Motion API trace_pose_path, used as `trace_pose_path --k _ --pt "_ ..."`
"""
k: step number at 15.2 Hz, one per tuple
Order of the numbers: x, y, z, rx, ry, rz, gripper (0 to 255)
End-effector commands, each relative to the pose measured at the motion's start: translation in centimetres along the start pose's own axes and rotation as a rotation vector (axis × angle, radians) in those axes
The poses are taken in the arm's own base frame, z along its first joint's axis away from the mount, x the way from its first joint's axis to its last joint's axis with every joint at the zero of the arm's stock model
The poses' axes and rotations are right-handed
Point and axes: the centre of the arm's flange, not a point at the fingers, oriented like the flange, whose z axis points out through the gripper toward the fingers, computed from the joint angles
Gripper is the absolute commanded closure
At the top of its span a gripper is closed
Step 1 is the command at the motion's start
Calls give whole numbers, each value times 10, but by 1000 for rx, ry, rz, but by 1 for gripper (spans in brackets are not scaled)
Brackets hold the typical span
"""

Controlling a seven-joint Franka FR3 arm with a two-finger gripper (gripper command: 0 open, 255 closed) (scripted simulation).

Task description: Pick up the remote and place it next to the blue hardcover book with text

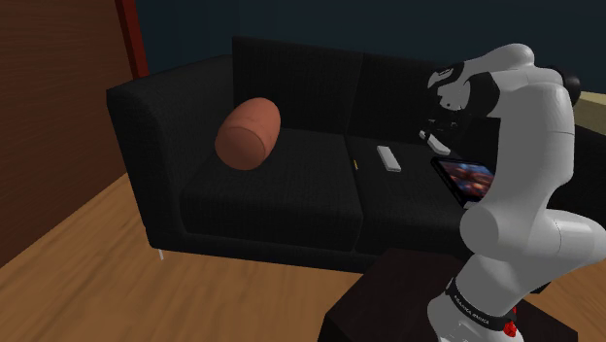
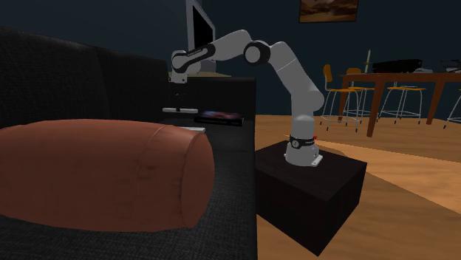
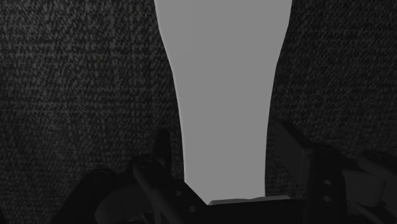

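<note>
Fingers (image 3: 299, 153) of the all-black two-finger gripper (image 1: 435, 141) are standing wide apart, above another pale object with a flared end, away from the slim pale-grey rectangular remote (image 3: 222, 83). It is lying flat on the black fabric sofa (image 1: 272, 199), near the seam between its seat cushions. Farther along that seat, a flat hardcover book with a blue-and-red picture cover (image 1: 468, 181) is lying. A reddish-brown cylindrical bolster cushion (image 1: 249, 134) is resting on the sofa's other seat.

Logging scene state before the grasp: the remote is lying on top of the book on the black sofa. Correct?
Not quite. The remote lies on the seat of the black sofa itself, not on top of the book. The two lie apart, with bare seat between them. The shoulder view shows it.
</note>
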Motion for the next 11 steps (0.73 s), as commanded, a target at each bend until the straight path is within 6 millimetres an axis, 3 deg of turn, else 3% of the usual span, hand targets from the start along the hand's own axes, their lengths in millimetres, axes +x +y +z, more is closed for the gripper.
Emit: trace_pose_path --k 1,6,11 --pt "-2 0 9 0 1 0 255" --pt "-3 1 40 0 1 0 255" --pt "-3 1 40 0 1 0 255"
